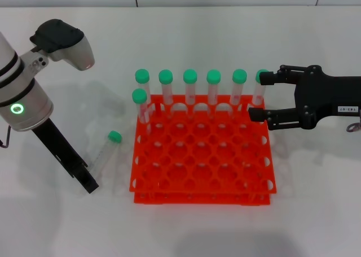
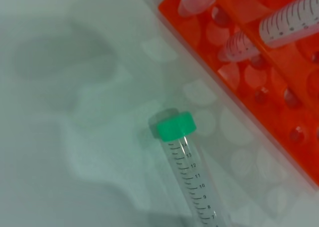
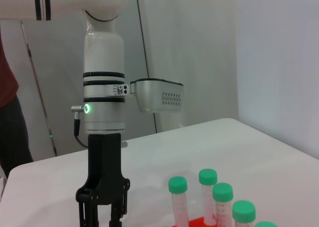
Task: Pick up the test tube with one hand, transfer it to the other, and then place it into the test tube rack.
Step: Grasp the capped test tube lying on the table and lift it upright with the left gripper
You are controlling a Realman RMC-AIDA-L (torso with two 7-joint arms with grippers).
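Note:
The test tube (image 1: 105, 155), clear with a green cap, lies slanted on the white table left of the orange-red test tube rack (image 1: 197, 172). My left gripper (image 1: 89, 181), black and unlabelled, is down at the tube's lower end. In the left wrist view the tube (image 2: 187, 172) runs from its cap toward the camera, beside the rack's edge (image 2: 299, 112). My right gripper (image 1: 262, 96), black with a white label, is open over the rack's far right corner, its fingers on either side of a racked tube. The left gripper also shows in the right wrist view (image 3: 101, 207).
Several identical green-capped tubes (image 1: 190, 85) stand upright along the rack's back row, plus one at the left of the second row (image 1: 140, 101); some show in the right wrist view (image 3: 214, 197). The rest of the rack's holes are empty. White table (image 1: 186, 229) surrounds the rack.

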